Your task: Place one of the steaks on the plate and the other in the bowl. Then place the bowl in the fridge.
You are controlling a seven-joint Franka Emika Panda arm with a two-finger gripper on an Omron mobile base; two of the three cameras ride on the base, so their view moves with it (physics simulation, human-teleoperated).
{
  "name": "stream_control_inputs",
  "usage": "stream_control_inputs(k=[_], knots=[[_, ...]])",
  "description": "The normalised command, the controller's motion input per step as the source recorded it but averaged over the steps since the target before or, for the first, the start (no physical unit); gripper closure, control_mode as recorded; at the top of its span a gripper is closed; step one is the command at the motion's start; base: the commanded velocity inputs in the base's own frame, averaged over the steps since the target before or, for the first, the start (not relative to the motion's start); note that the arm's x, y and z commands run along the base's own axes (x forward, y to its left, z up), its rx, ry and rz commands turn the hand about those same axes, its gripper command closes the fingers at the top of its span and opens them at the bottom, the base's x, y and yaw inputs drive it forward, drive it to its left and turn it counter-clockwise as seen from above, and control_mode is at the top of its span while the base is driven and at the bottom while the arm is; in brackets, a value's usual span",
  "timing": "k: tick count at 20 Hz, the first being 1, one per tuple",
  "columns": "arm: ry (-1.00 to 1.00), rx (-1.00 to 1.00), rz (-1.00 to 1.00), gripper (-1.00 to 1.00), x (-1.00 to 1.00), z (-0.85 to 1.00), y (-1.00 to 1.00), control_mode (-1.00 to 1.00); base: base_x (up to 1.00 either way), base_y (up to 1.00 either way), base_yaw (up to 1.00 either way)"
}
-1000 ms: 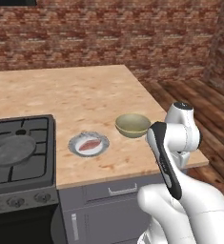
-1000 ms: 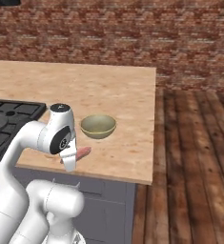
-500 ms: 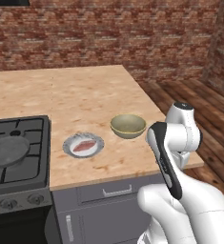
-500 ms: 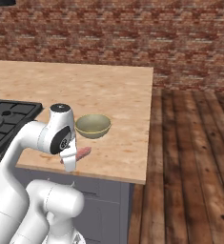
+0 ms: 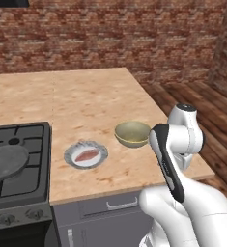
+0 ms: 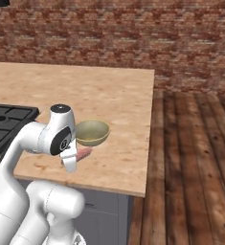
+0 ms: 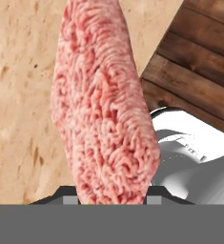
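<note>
Counter (image 5: 86, 101): 1 plate (image 5: 86, 155), 1 bowl (image 5: 132, 133), 1 steak; the other steak is in the gripper.

Light was even and bright, with no glare. Shadows under the bowl (image 5: 132, 133) were faint. Rendered textures looked coarse and slightly soft.

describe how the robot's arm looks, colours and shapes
The arm is glossy white, built of thick rounded tube segments with bulbous joints. A long black band runs along one link, and a round dark grey cap tops the upper joint. In the right base view a black circular disc marks the side of that joint. No cables show.
</note>
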Motion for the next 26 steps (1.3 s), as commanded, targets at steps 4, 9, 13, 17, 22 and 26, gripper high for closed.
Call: stream_control_inputs(k=[4,9,13,17,22,26], knots=[[0.0,0.0,0.0,1.0,0.0,0.0,0.0,1.0,0.17,-0.13,0.03],[0.0,0.0,0.0,1.0,0.0,0.0,0.0,1.0,0.02,-0.13,0.04],[0.0,0.0,0.04,1.0,0.16,0.0,-0.11,-1.0,0.0,-0.04,0.01],[0.0,0.02,0.04,1.0,0.6,0.0,-0.16,-1.0,0.0,0.0,0.0],[0.0,0.01,0.01,1.0,0.6,0.07,-0.04,-1.0,0.0,0.0,0.0],[0.0,0.0,0.0,1.0,0.61,0.12,0.0,-1.0,0.0,0.0,0.0]])
